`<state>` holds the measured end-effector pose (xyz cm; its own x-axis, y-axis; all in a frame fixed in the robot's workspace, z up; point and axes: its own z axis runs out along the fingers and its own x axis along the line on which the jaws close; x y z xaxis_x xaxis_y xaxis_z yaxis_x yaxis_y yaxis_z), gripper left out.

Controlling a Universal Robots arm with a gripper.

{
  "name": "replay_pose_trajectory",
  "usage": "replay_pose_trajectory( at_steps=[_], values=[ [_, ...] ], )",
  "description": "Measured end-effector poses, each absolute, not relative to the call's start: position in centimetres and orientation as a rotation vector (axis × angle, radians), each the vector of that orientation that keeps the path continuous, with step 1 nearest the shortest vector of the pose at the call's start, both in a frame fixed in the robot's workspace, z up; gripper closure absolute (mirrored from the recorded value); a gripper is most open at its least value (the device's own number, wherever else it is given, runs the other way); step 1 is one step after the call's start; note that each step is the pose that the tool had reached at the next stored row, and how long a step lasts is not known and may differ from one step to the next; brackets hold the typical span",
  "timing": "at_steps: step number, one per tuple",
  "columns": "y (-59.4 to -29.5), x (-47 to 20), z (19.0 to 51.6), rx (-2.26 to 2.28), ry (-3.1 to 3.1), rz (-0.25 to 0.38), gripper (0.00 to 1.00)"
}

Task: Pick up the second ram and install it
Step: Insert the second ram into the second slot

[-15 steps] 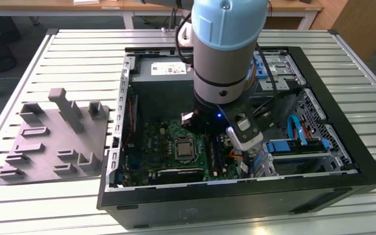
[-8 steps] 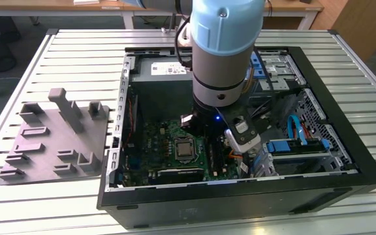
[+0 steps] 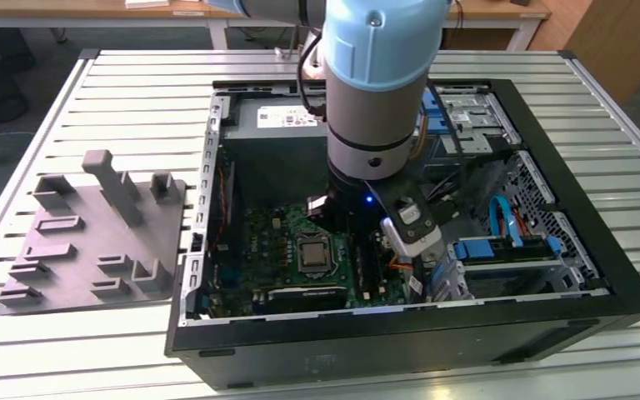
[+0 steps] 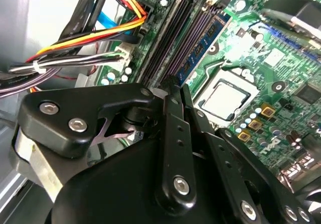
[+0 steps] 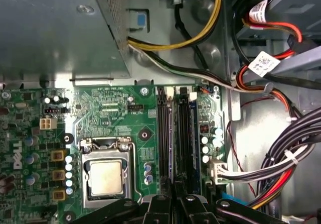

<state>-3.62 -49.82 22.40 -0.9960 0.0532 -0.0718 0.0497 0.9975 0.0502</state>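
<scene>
The second ram (image 4: 205, 40), a narrow blue-green strip with black chips, stands on edge along the memory slot nearest the processor socket (image 4: 225, 98). Its near end runs in between the fingertips of my gripper (image 4: 178, 86), whose black fingers are pressed together around it. In the first wrist view the ram (image 5: 171, 133) shows edge-on as a thin line leading into the gripper (image 5: 174, 186). The other black memory slots (image 5: 188, 133) lie beside it. In the exterior view my arm (image 3: 370, 150) reaches down into the open computer case over the motherboard (image 3: 287, 242).
The grey power supply (image 5: 50, 28) sits beyond the slots. Bundles of coloured cables (image 4: 100, 33) run close beside the slots on the side away from the processor. A drive cage (image 3: 509, 250) fills the case on the exterior view's right. A grey fixture tray (image 3: 87, 233) lies outside on the slatted table.
</scene>
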Motion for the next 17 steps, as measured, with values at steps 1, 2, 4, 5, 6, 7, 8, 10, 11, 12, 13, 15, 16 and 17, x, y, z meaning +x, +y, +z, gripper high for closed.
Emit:
replay_pose_trajectory(
  at_steps=[1, 2, 4, 5, 6, 7, 8, 10, 11, 12, 13, 15, 16, 17],
  values=[
    [-49.75, -3.61, 22.38, 0.079, 3.067, 0.07, 0.86],
    [-49.67, -3.61, 22.35, 0.079, 3.067, 0.07, 0.86],
    [-49.58, -3.61, 22.27, 0.079, 3.066, 0.07, 0.86],
    [-49.56, -3.61, 22.22, 0.079, 3.066, 0.07, 0.86],
    [-49.55, -3.61, 22.16, 0.079, 3.066, 0.07, 0.86],
    [-49.54, -3.61, 22.1, 0.079, 3.066, 0.069, 0.86],
    [-49.52, -3.61, 22.01, 0.079, 3.066, 0.069, 0.86],
    [-49.45, -3.62, 21.89, 0.079, 3.067, 0.069, 0.86],
    [-49.41, -3.62, 21.84, 0.079, 3.067, 0.069, 0.86],
    [-49.37, -3.61, 21.79, 0.079, 3.066, 0.069, 0.86],
    [-49.34, -3.61, 21.75, 0.079, 3.066, 0.069, 0.86],
    [-49.27, -3.61, 21.67, 0.079, 3.067, 0.069, 0.86],
    [-49.25, -3.61, 21.64, 0.079, 3.067, 0.069, 0.86],
    [-49.23, -3.61, 21.57, 0.079, 3.066, 0.07, 0.86]
  ],
)
